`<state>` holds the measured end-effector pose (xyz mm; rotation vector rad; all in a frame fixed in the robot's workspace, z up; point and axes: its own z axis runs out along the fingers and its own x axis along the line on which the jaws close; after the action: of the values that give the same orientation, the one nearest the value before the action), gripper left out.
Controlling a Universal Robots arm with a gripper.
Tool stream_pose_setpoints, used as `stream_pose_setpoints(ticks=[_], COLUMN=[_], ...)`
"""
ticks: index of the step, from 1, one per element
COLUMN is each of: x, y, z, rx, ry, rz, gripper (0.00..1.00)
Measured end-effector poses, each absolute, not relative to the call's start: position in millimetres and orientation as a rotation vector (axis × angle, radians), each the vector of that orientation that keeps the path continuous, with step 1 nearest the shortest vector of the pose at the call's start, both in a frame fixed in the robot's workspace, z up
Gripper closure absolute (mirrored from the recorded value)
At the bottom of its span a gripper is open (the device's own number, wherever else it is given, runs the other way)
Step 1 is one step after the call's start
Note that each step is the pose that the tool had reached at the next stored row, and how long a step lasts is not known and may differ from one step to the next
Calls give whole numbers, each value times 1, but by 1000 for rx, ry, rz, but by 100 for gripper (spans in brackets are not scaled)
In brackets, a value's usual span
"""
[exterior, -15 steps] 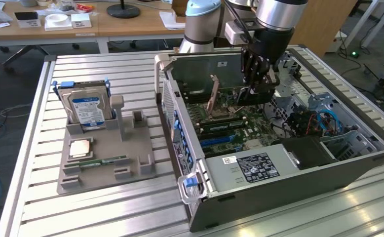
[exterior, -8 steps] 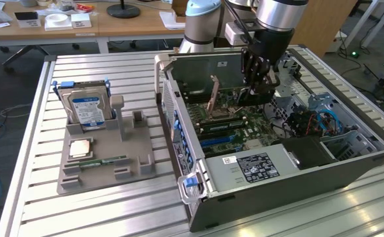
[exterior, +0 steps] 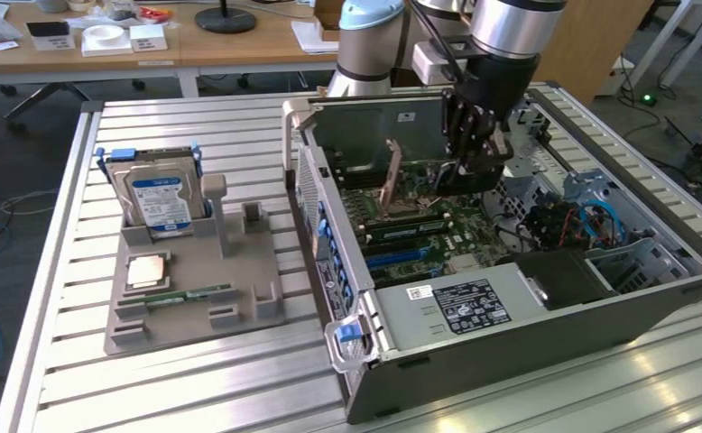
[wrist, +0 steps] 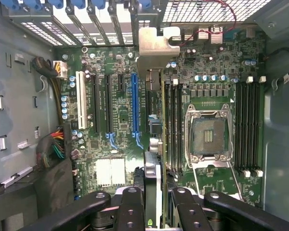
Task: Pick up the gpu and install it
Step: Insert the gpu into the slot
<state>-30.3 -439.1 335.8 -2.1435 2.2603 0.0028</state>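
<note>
My gripper (exterior: 469, 167) is down inside the open computer case (exterior: 508, 316), shut on the gpu (exterior: 462, 180), a dark card held on edge. In the wrist view the gpu (wrist: 152, 166) runs edge-on away from my gripper (wrist: 154, 195), with one finger on each side of it. Its silver end bracket (wrist: 154, 45) sits close to the rear slot openings of the case. The card hangs over the motherboard (wrist: 120, 120), just beside the long blue slot (wrist: 135, 103) and between it and the memory slots (wrist: 173, 125). I cannot tell whether its edge touches a slot.
The open CPU socket (wrist: 208, 134) lies beside the card's path, with cables (wrist: 55, 144) at the case wall. Outside the case, a grey holder (exterior: 195, 298) carries a silver hard drive (exterior: 159, 200), a processor chip (exterior: 146, 269) and a green memory stick (exterior: 189, 295).
</note>
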Motion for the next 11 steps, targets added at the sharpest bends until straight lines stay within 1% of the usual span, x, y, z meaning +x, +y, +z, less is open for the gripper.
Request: stream_pose_setpoints(ticks=[11], x=[-31], y=[-446], z=[336], rx=[-2144], ry=[2260], rz=[3], gripper=[73])
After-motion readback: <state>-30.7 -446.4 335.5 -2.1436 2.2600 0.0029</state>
